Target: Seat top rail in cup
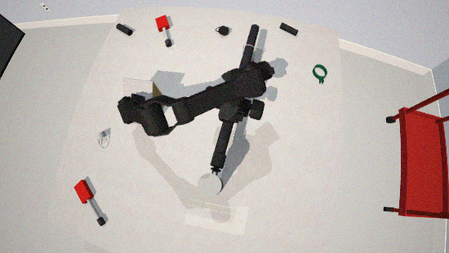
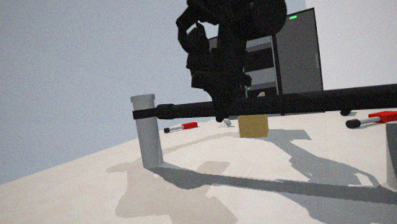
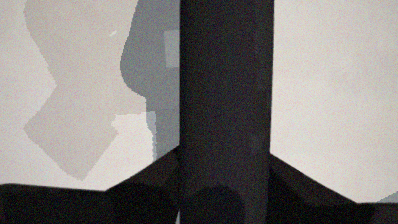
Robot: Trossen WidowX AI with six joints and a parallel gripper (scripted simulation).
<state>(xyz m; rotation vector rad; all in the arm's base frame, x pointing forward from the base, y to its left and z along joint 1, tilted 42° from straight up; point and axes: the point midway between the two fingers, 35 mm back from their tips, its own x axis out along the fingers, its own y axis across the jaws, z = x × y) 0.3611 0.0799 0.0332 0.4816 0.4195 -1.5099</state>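
The black top rail [image 1: 224, 139] [image 2: 307, 100] [image 3: 226, 90] lies level above the table. Its cut end goes into the black rail-end cup [image 2: 166, 111] [image 1: 216, 162]; I cannot tell how deep. The cup hangs on the black brace band [image 2: 144, 115], which sits high on the big grey post [image 2: 149, 141] [image 1: 210, 185], just under the post cap. My gripper [image 1: 241, 108] [image 2: 224, 108] [image 3: 220, 154] comes down from above and is shut on the rail near its middle. In the wrist view the rail fills the centre between both fingers.
A second grey post [image 2: 391, 155] stands at the right edge. A cardboard box [image 2: 253, 126] sits behind the rail. Two red-headed tools [image 1: 163, 24] [image 1: 83, 191], a green ring [image 1: 320, 73], black cylinders [image 1: 124, 29] [image 1: 288, 28] and a wire clip [image 1: 104, 138] lie around. A red cart [image 1: 422, 163] stands off the table.
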